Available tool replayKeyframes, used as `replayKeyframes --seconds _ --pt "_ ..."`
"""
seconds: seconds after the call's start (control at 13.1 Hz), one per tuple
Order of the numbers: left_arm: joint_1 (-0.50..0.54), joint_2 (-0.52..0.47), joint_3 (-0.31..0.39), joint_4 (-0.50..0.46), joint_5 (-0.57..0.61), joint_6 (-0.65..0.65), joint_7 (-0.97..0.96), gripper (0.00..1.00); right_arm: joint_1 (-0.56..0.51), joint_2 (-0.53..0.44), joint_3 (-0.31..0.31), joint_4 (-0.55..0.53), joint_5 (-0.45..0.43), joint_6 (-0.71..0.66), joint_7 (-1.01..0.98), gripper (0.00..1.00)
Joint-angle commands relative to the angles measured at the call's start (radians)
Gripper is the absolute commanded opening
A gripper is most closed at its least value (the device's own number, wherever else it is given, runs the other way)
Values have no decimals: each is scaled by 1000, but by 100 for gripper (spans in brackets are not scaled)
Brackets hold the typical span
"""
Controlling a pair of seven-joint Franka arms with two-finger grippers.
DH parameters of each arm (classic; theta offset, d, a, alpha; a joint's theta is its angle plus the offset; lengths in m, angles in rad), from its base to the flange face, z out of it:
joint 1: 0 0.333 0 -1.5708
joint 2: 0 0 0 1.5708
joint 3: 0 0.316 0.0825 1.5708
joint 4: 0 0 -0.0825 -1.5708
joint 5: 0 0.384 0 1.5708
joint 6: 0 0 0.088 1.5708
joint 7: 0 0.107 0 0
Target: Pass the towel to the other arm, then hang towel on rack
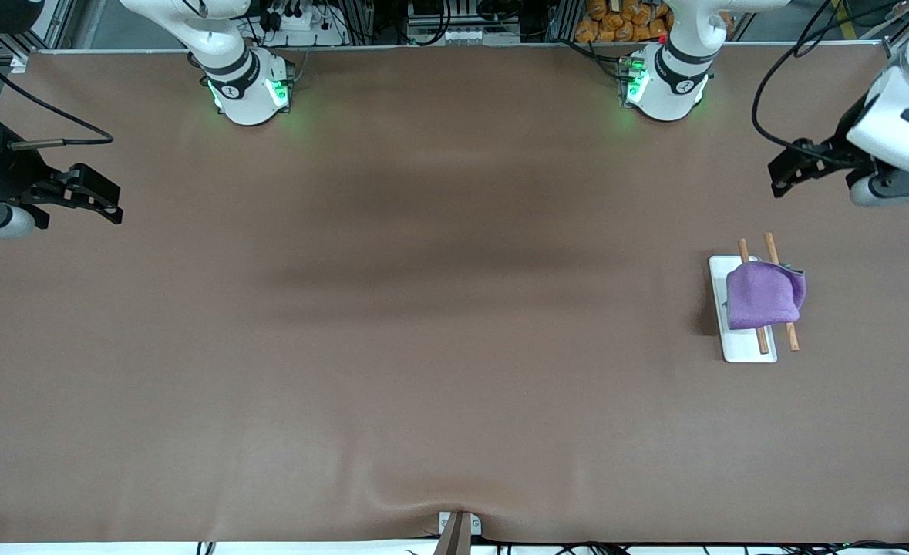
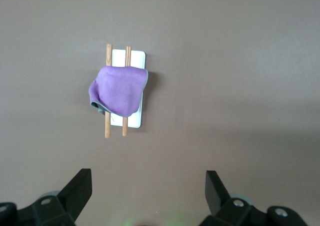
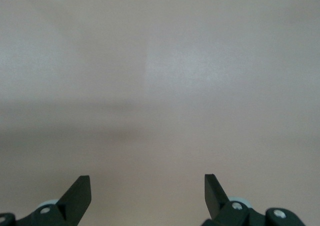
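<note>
The purple towel (image 1: 764,294) with a grey edge band hangs draped over the two wooden rods of the rack (image 1: 747,351), which stands on its white base plate toward the left arm's end of the table. The left wrist view shows the towel (image 2: 118,90) on the rack (image 2: 136,58) too. My left gripper (image 1: 782,176) is open and empty, raised over the table at that end, apart from the rack. My right gripper (image 1: 107,202) is open and empty over the right arm's end of the table. The right wrist view shows only bare table between the open fingers (image 3: 80,193).
The brown table mat (image 1: 423,308) has a small ripple at its edge nearest the camera, by a clamp (image 1: 458,530). The two arm bases (image 1: 250,89) (image 1: 666,85) stand along the table's top edge.
</note>
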Motion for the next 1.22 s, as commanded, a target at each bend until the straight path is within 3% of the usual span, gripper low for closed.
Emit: replayKeyframes --seconds 0.0,0.31,1.15 --pt "-12 -75 21 -86 -35 20 4 100 8 13 11 46 4 -17 7 100" --pt "-33 -87 79 -97 -92 2 10 100 5 15 9 46 7 -15 6 100" --pt "-61 -72 62 -39 -37 -33 -2 100 3 13 9 44 17 -17 17 100"
